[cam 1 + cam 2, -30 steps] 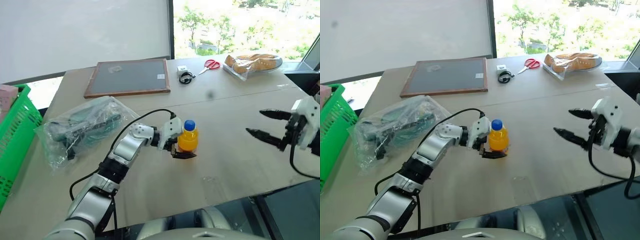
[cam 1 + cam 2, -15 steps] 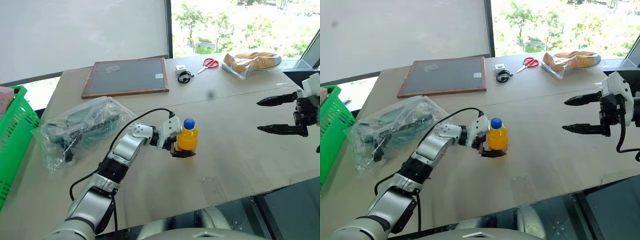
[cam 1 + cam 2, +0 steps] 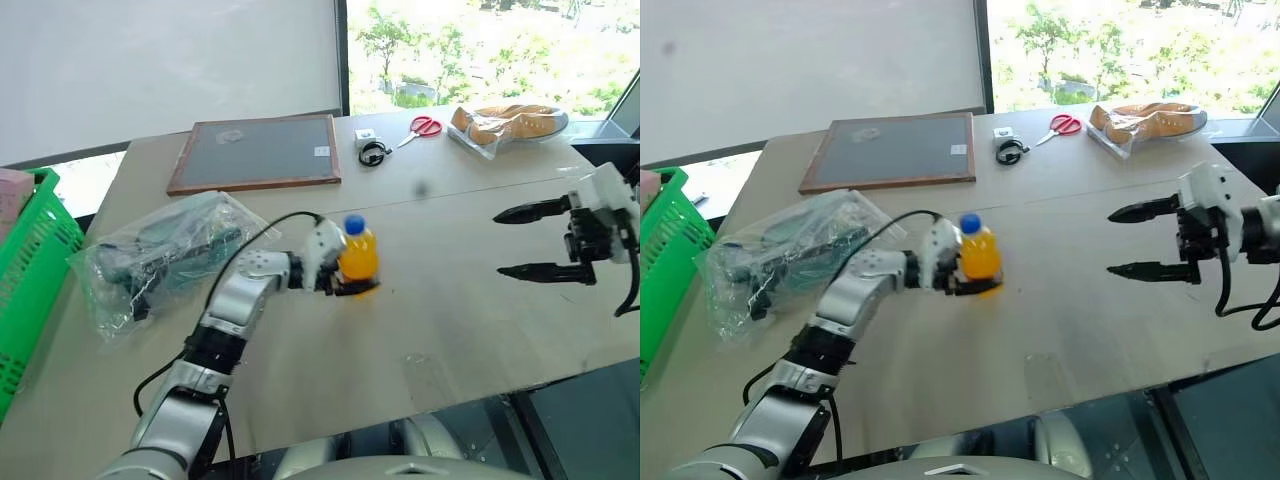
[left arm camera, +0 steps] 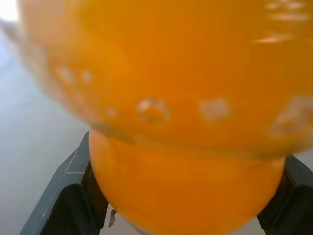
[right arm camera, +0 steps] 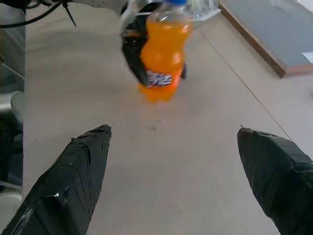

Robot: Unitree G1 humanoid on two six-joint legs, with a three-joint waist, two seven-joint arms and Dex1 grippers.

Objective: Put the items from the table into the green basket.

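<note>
Gripping orange bottle (image 3: pixel 358 257), left hand (image 3: pixel 340 272); cap tilted left; right hand (image 3: pixel 522 243) open.

Label on orange bottle (image 5: pixel 160 54) blurred, unreadable.

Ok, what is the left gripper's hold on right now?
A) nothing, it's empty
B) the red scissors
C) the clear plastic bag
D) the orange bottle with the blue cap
D: the left gripper has its fingers clamped on either side of the orange bottle, which is lifted and tilted above the table.
</note>
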